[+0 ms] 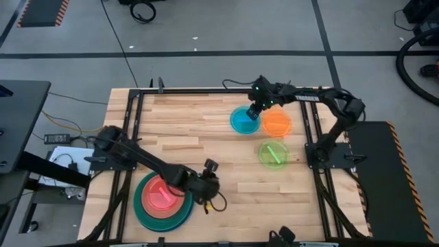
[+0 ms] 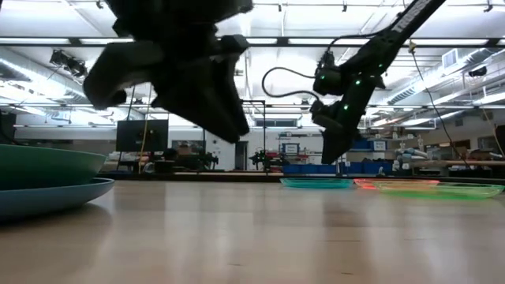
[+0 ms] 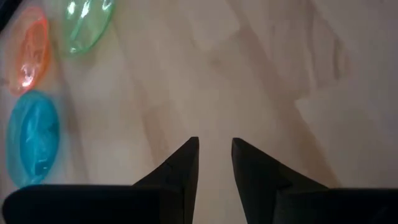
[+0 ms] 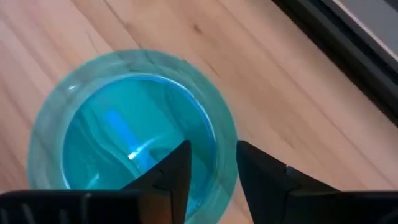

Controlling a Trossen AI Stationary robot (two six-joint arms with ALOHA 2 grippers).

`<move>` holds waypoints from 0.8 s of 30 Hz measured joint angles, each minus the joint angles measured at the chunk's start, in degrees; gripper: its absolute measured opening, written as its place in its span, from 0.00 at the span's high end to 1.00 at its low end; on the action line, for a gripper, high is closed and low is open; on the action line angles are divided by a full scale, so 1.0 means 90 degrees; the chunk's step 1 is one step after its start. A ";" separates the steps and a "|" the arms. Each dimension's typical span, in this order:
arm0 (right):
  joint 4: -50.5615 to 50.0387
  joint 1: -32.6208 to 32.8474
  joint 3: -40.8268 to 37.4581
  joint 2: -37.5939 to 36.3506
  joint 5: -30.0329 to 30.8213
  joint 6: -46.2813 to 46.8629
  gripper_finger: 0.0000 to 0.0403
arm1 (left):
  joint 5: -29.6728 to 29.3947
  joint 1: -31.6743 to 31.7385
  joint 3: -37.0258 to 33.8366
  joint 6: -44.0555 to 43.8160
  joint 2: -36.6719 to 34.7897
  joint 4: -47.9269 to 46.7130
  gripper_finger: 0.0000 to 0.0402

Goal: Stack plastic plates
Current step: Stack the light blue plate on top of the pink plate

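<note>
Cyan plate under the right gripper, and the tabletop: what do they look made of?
The cyan plate looks like translucent glossy plastic: wood grain shows faintly through its rim and a bright glare streak sits in its well. The tabletop looks like pale wood planks with a smooth, low-sheen finish: visible grain lines and plank seams. The right gripper hovers over the plate's rim, slightly open.

High view: looks steeply down at a slant from far above on the whole pale wooden table [image 1: 206, 137] and both arms.
Low view: sits at table height, looks level across into the room.
Left wrist view: looks down past its own fingers at bare wood.
Right wrist view: very close over the small round cyan plastic plate [image 4: 124, 124].
Shared: the cyan plate [image 1: 244, 121] shows in all four views.
</note>
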 joint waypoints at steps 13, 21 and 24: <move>-0.1638 -0.0597 0.1634 0.1453 -0.0556 -0.0681 0.55 | 0.0679 0.0661 -0.2414 -0.0229 -0.1757 0.2924 0.74; -0.2505 -0.0730 0.2132 0.2058 -0.0937 -0.0992 0.62 | 0.1019 0.0889 -0.3106 -0.0593 -0.2122 0.3779 0.74; -0.2622 -0.0707 0.2135 0.2118 -0.0985 -0.1096 0.66 | 0.1042 0.0881 -0.3121 -0.0612 -0.2113 0.3805 0.74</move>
